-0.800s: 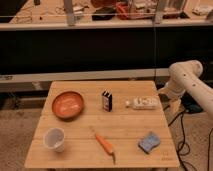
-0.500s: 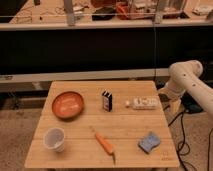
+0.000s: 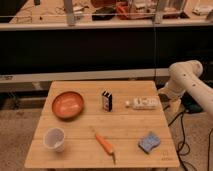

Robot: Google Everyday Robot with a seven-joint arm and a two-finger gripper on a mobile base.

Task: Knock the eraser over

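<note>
The eraser [image 3: 107,100], a small black block with a pale stripe on its face, stands upright near the middle of the wooden table [image 3: 125,135], towards the back. My white arm [image 3: 186,79] reaches in from the right. My gripper [image 3: 162,95] hangs at the table's right back edge, next to a white oblong object [image 3: 143,103]. It is several hand's widths to the right of the eraser and apart from it.
An orange-brown bowl [image 3: 68,104] sits at the left. A white cup [image 3: 54,139] stands front left. A carrot [image 3: 105,144] lies at the front middle. A blue sponge [image 3: 149,142] lies front right. Dark shelving runs behind the table, and cables trail on the floor at the right.
</note>
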